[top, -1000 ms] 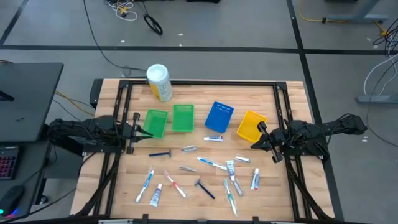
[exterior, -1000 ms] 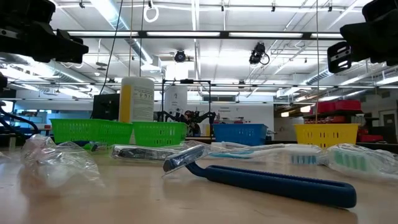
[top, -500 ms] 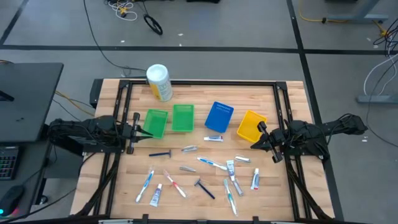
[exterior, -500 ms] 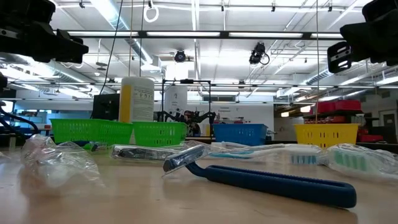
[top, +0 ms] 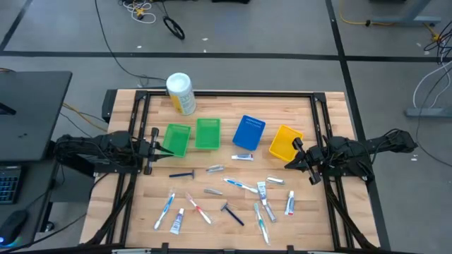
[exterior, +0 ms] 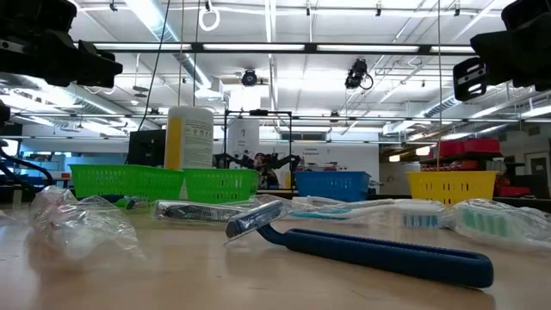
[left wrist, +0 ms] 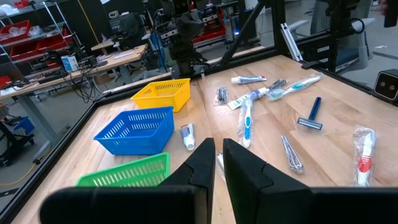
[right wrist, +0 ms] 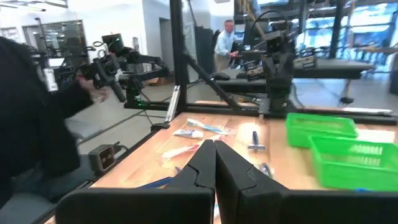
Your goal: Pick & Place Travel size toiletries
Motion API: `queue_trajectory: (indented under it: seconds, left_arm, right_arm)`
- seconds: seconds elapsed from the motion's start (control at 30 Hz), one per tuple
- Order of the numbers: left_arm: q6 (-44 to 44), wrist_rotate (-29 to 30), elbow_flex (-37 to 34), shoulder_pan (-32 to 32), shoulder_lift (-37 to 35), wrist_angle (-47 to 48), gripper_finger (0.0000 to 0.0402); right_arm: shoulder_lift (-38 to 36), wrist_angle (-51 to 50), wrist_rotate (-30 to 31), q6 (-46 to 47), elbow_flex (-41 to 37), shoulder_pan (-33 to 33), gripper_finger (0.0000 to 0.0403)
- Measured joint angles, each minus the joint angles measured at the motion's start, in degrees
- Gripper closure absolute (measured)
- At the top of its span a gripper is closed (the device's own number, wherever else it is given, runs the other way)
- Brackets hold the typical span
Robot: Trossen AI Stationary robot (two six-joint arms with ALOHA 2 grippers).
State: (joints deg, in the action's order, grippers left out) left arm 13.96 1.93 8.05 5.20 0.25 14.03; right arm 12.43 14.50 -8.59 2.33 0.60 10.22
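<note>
From above, the toiletries (top: 233,197) lay scattered over the near half of the table (top: 296,113), below the four bins. The left gripper (top: 157,146) and right gripper (top: 295,154) waited at opposite edges. The wrist views showed each pair of fingers (left wrist: 202,163) pressed nearly together, holding nothing.
</note>
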Motion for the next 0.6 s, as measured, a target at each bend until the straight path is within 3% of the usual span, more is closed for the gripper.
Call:
queue_trajectory:
  seconds: [0.2, 0.4, 0.6]
  left_arm:
    - [1.1, 0.0, 0.0, 0.0, 0.0, 0.0, 0.0362]
    - [14.9, -1.7, 0.0, 0.0, 0.0, -5.3, 0.0362]
    - [-5.4, -13.4, 0.0, 0.1, 0.0, -10.2, 0.0362]
  right_arm:
    - [0.0, 4.5, 2.5, -1.1, 0.0, 0.0, 0.0402]
    - [0.0, 8.1, 2.5, -1.3, 0.0, 0.0, 0.0402]
    - [0.0, 10.3, 2.4, -1.3, 0.0, 0.0, 0.0402]
